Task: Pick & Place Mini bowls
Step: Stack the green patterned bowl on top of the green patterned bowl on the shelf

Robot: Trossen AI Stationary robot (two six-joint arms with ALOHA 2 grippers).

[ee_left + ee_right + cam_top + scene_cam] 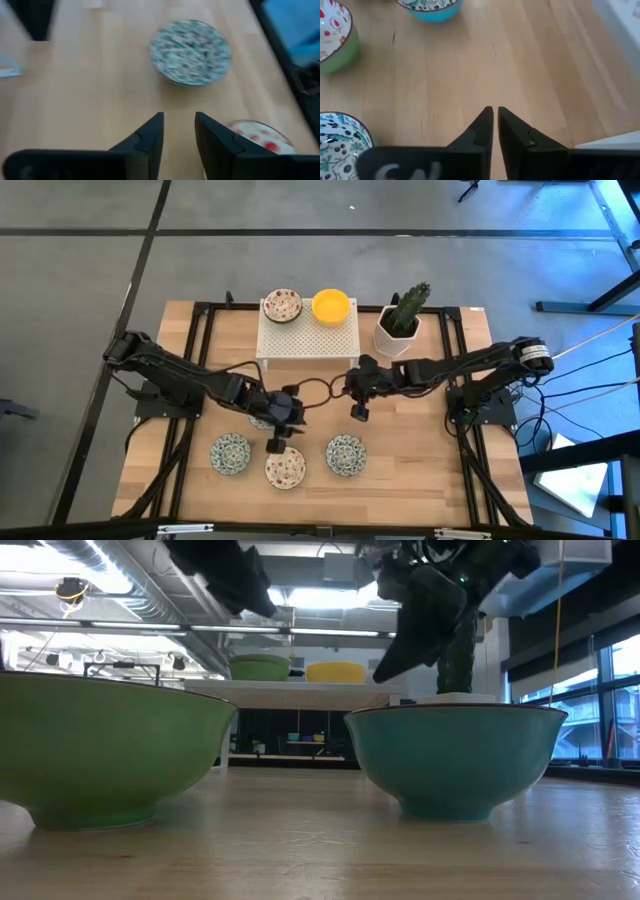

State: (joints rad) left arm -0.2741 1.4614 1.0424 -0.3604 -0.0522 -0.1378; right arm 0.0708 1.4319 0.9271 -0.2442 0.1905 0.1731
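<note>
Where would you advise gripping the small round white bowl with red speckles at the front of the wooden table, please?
Judging from the pictures, grip the red-speckled bowl by its thin rim, coming straight down from above, one finger inside and one outside. It sits upright and open, and its curved wall offers no flat sides. The left gripper, open just above it, looks best placed; patterned bowls flank it, favouring the rim's nearer edge.
</note>
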